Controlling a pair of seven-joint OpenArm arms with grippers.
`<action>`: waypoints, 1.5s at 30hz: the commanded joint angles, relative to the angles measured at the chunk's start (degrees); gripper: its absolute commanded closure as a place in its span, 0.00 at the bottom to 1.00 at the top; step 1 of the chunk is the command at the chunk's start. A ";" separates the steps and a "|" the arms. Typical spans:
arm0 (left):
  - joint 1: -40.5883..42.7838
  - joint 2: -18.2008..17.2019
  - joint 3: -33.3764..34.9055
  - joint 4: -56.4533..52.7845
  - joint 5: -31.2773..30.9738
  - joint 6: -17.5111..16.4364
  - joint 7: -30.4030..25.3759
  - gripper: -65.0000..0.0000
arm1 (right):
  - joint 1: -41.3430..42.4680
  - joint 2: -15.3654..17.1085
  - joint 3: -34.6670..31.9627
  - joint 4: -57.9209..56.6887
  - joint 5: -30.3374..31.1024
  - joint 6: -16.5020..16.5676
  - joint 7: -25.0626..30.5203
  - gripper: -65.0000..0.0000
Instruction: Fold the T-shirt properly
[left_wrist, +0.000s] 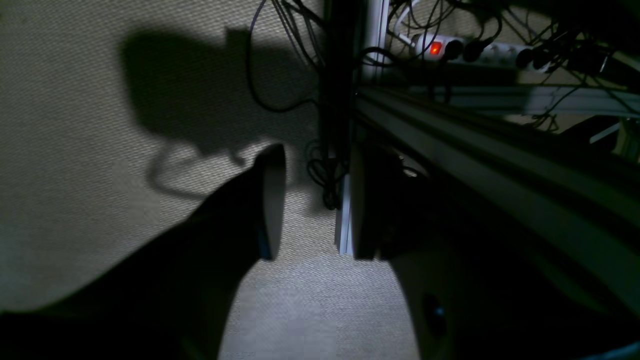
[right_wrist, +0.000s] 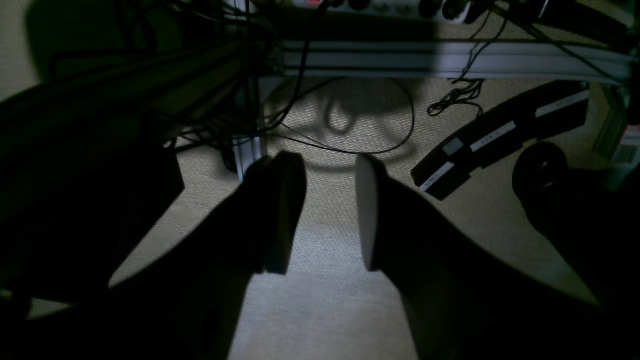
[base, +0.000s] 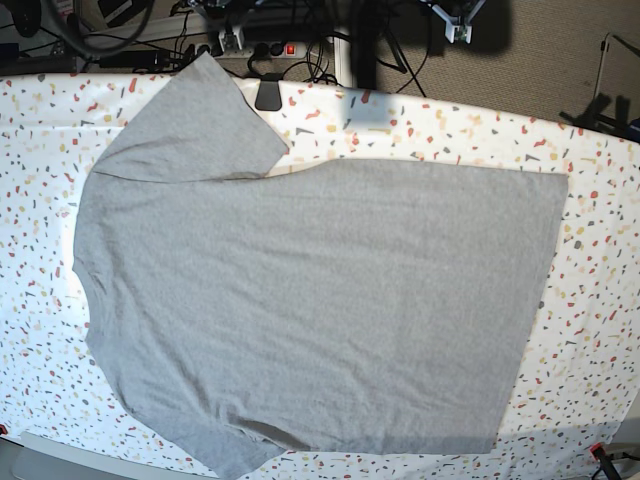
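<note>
The grey T-shirt lies spread flat, plain side up, on the speckled table. Its hem is at the right, one sleeve points to the back left, and the other reaches the front edge. The tips of both grippers show at the top edge of the base view. My left gripper is open with nothing between its dark fingers, over beige carpet beside a metal frame. My right gripper is also open and empty, above carpet and cables. The shirt appears in neither wrist view.
A power strip with a lit red switch, tangled cables and aluminium frame rails sit under the wrist cameras. A black device lies on the carpet. Equipment and cables line the table's back edge.
</note>
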 joint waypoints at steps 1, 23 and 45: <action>0.46 -0.17 0.04 0.35 -0.04 -0.13 -0.46 0.67 | -0.31 0.59 0.13 0.50 -0.74 -0.20 0.44 0.65; 31.17 0.76 0.04 55.84 -4.92 -8.15 11.02 0.67 | -38.14 10.82 0.13 57.46 5.11 -0.17 -4.11 0.65; 41.44 -9.20 0.04 107.43 16.52 -8.20 20.79 0.67 | -57.00 31.87 5.27 105.85 2.75 -0.24 -17.18 0.65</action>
